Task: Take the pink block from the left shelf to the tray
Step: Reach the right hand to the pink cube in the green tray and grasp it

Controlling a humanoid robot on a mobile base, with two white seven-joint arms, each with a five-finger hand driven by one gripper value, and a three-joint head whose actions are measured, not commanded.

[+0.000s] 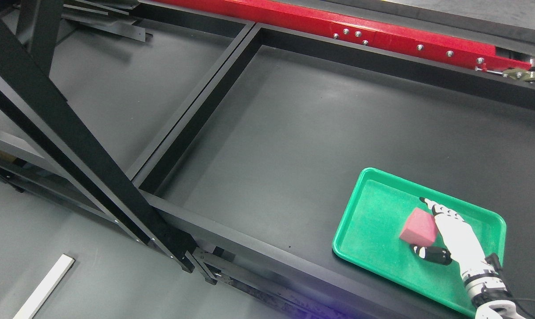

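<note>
A pink block (419,227) sits over the middle of a green tray (369,221) at the lower right of the black table. My right hand (421,227) comes in from the lower right corner and is open around the pink block. Its white fingers (444,213) lie along the block's far right side and the dark-tipped thumb (431,255) is under its near side. I cannot tell whether the block rests on the tray floor or hangs just above it. My left arm is out of view.
The tray lies inside a wide black framed table bay (294,133). A second bay (130,88) is to the left. A black slanted post (72,141) crosses the left side. A red rail (382,35) runs along the back. A white strip (45,285) lies on the floor.
</note>
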